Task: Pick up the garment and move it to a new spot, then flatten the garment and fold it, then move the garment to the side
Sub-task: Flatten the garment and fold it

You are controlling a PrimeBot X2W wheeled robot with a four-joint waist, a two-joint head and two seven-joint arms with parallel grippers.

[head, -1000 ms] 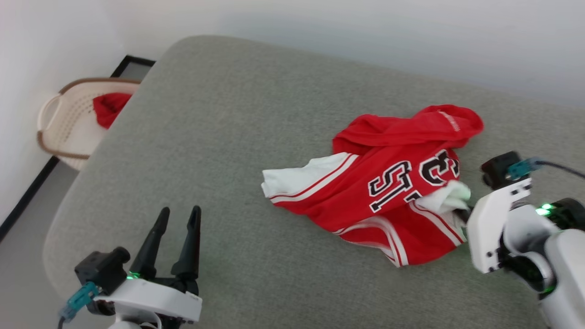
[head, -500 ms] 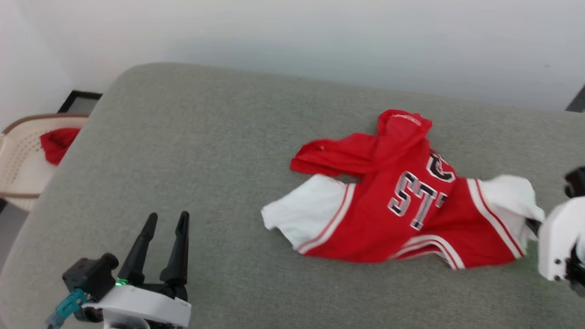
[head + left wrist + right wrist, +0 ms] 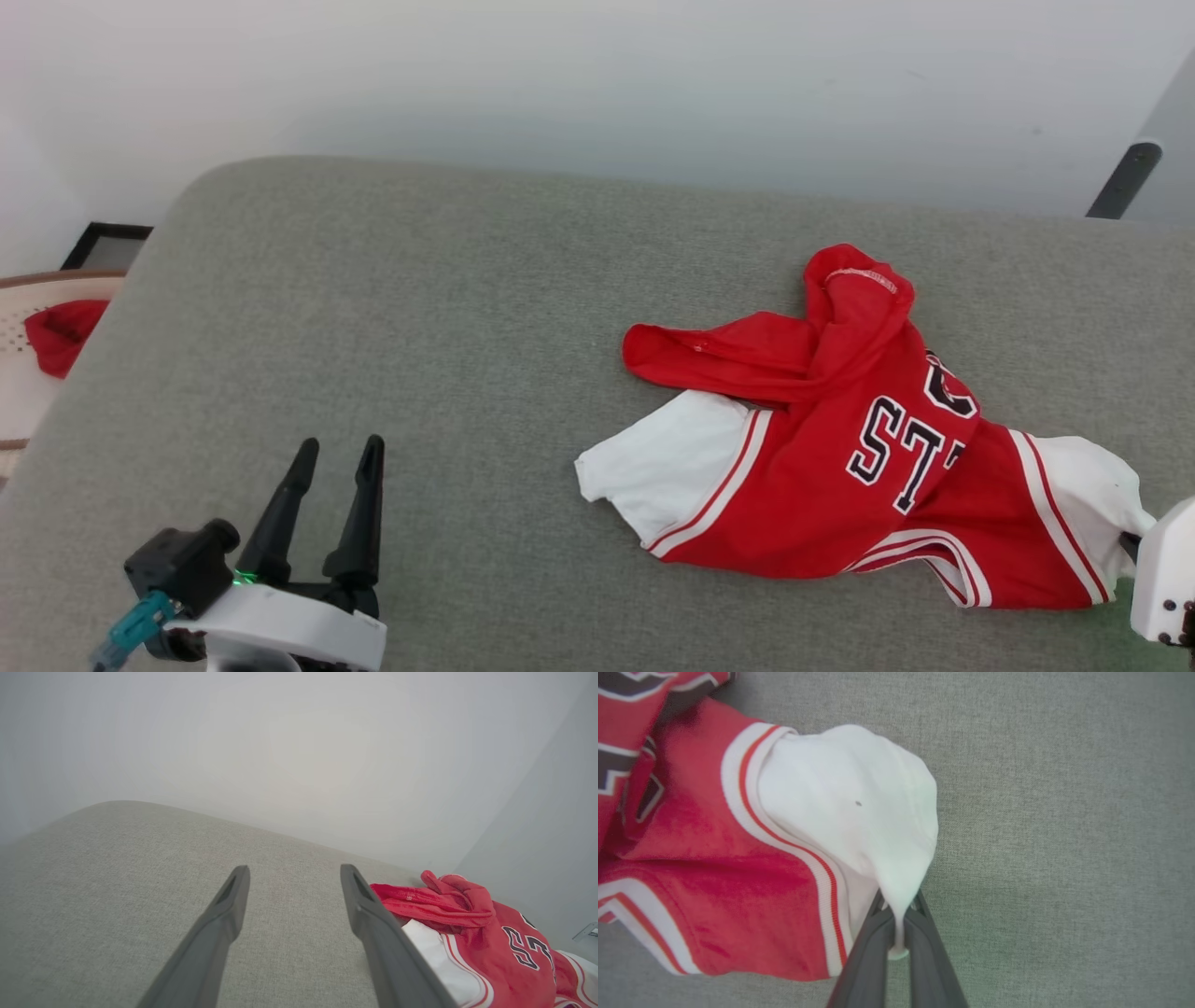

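The garment (image 3: pixel 868 467), a red jersey with white sleeves and black lettering, lies crumpled on the grey cushioned surface (image 3: pixel 448 336) at the right. My right gripper (image 3: pixel 899 910) is shut on the edge of its white right sleeve (image 3: pixel 850 807), pinching the cloth between both fingers; in the head view its white housing (image 3: pixel 1162 583) sits at the right edge beside that sleeve. My left gripper (image 3: pixel 334 457) stands open at the lower left, well apart from the garment, nothing between its fingers (image 3: pixel 229 910). The garment (image 3: pixel 467 933) shows to its right in the left wrist view.
A cream basket (image 3: pixel 23 327) holding a small red cloth (image 3: pixel 61 331) stands off the surface's left edge. A pale wall runs behind. A dark pole (image 3: pixel 1120 182) leans at the upper right. Bare grey surface stretches across the left and middle.
My right gripper has dragged the garment rightward by its sleeve, stretching it out wider. The head camera has turned right, so the basket slid toward the left edge. The left gripper stays open.
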